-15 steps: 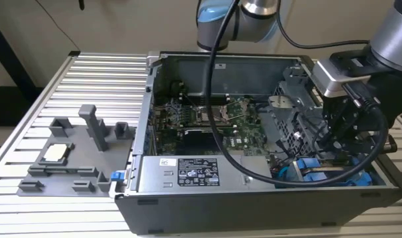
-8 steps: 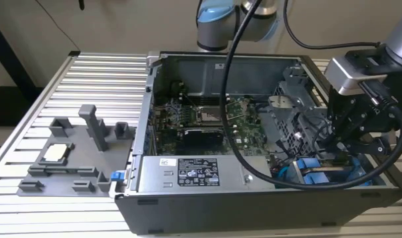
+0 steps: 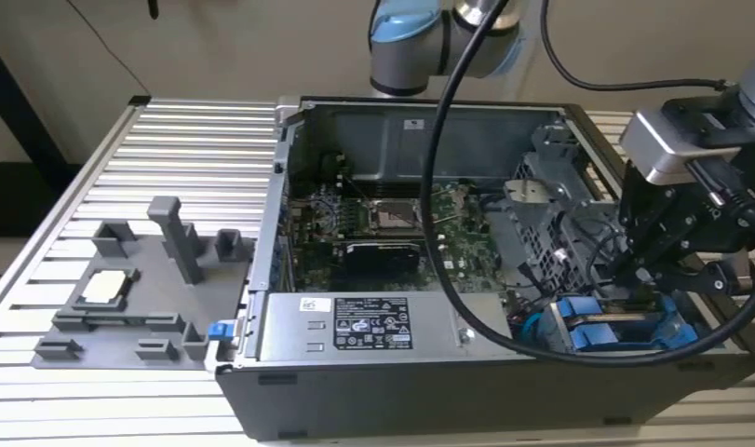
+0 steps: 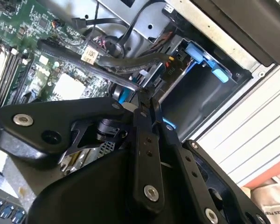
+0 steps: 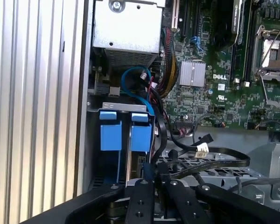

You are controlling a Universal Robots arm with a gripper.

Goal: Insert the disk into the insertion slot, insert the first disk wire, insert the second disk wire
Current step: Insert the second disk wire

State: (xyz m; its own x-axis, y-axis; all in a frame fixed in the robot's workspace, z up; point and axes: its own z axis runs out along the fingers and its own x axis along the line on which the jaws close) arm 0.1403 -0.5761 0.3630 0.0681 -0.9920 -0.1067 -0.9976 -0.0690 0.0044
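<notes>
The disk (image 3: 607, 328) sits in the insertion slot (image 3: 675, 349) at the case's corner on the exterior view's right, with its blue carrier ends (image 5: 141, 137) facing up. My gripper (image 3: 638, 279) hangs right over it. In both wrist views the black fingers (image 5: 141, 196) meet at the gripper's tip (image 4: 147, 99) (image 5: 159, 179), shut on the end of a black disk wire (image 5: 201, 150) with a white tag (image 4: 89, 55), just beside the blue carrier (image 4: 203, 56). The wire's plug is hidden between the fingers.
The open computer case (image 3: 290, 279) lies on a slatted aluminium table (image 3: 166, 140). Inside are a grey labelled power supply (image 3: 370, 323), the motherboard with its processor socket (image 3: 396, 214) and loose cables. A grey fixture tray (image 3: 128, 298) sits at the exterior view's left.
</notes>
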